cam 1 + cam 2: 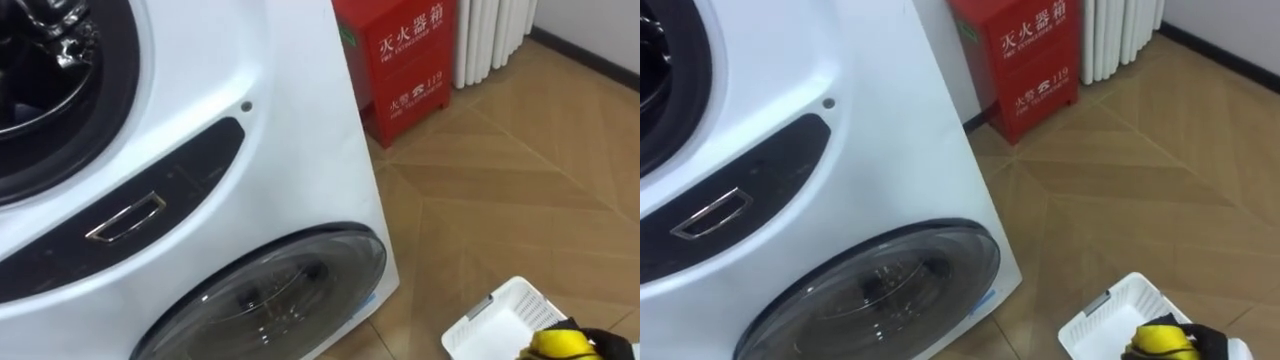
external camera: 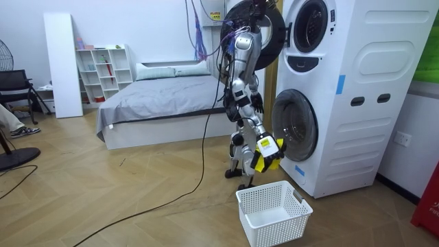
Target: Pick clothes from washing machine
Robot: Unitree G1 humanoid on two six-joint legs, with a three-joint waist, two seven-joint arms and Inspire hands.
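Fingers point(image 1: 592, 340) of right hand point(image 2: 267, 145) curled round bunched yellow cloth point(image 1: 558, 346), at lower right corner of both eye views, above white basket point(image 1: 497, 322) on wooden floor point(image 1: 520, 180). In room view, same cloth at centre frame, just above basket and beside round glass lower door point(image 1: 270, 295) of white washing machine point(image 1: 290, 150). Left hand point(image 2: 256, 103) higher, centre of room view, near machine front; fingers open. Red cabinet point(image 1: 405, 60) and white radiator point(image 1: 490, 35) along top of eye views.
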